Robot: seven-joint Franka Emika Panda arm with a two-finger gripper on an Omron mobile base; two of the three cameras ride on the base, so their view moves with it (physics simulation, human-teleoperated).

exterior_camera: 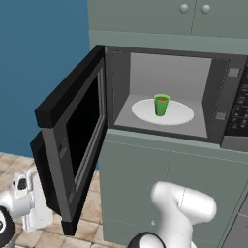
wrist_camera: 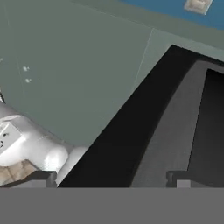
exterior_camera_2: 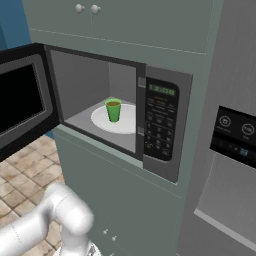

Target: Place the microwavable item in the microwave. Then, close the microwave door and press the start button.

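The microwavable item, a small green cup (exterior_camera: pixel 161 104) (exterior_camera_2: pixel 113 110) with brown contents, stands upright on the white turntable plate (exterior_camera: pixel 179 114) inside the microwave (exterior_camera_2: pixel 160 125). The microwave door (exterior_camera: pixel 72 140) (exterior_camera_2: pixel 20 100) hangs wide open to the left. My gripper (wrist_camera: pixel 109 179) is open with nothing between its fingertips (wrist_camera: pixel 41 177). In the hand view it faces the door's black edge and grey inner border (wrist_camera: pixel 170 131). The white hand (exterior_camera: pixel 23 196) sits low at the left, behind the open door and far from the cup.
Grey-green cabinets with round knobs (exterior_camera: pixel 193 8) sit above the microwave, and a cabinet front (exterior_camera: pixel 160 184) lies below it. A tall grey fridge with a dark control panel (exterior_camera_2: pixel 235 135) stands to the right. Tiled floor (exterior_camera: pixel 92 203) and a blue wall (exterior_camera: pixel 43 58) lie to the left.
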